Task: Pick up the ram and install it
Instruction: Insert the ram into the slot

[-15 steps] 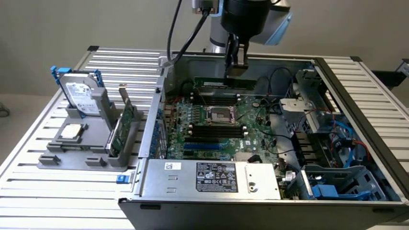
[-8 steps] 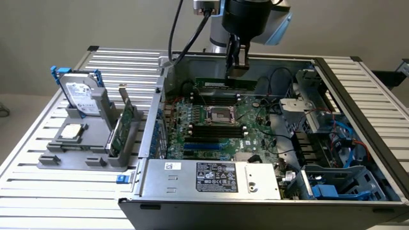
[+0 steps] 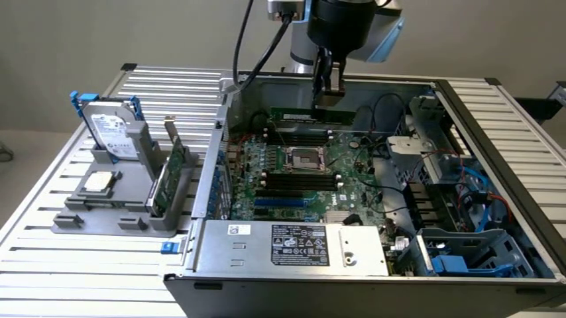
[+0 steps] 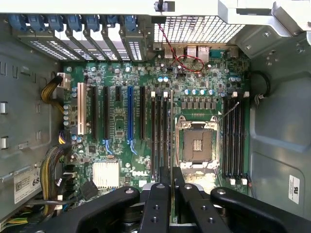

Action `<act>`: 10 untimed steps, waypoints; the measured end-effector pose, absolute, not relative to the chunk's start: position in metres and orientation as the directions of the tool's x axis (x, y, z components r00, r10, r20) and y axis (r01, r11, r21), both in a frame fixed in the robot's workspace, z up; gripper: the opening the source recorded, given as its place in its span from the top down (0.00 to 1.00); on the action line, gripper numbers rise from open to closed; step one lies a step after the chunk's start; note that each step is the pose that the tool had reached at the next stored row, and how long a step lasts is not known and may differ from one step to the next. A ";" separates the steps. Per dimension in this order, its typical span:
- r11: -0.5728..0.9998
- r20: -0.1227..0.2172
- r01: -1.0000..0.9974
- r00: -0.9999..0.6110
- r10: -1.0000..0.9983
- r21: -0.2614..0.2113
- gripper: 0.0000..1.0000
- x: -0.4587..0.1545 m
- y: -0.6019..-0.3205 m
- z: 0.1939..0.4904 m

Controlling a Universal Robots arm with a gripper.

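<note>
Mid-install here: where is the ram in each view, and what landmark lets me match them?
Exterior view: the ram is held level in the gripper, inside the case near its far wall.
Wrist view: the ram is edge-on, a thin line in the gripper, over the slots beside the CPU socket.
Shared landmark: the CPU socket.

Behind my work stands a plain, pale grey-beige wall [image 3: 132, 33], evenly lit. My surface [image 3: 79, 265] is ribbed silver metal. Past its edge, at the exterior view's left, lies pale floor [image 3: 20, 140].
</note>
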State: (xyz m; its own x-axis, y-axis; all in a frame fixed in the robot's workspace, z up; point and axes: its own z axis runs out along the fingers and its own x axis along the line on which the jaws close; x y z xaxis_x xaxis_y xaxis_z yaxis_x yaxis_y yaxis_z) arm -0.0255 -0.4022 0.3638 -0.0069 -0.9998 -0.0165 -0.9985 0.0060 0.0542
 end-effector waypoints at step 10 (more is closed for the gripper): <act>0.011 -0.017 -0.999 -0.011 -1.000 0.047 0.87 -0.027 -0.399 0.360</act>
State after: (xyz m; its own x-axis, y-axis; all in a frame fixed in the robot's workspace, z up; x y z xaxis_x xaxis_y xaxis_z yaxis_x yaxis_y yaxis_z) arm -0.0270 -0.3986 0.3602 -0.0114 -0.9998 -0.0168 -0.9988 0.0106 0.0472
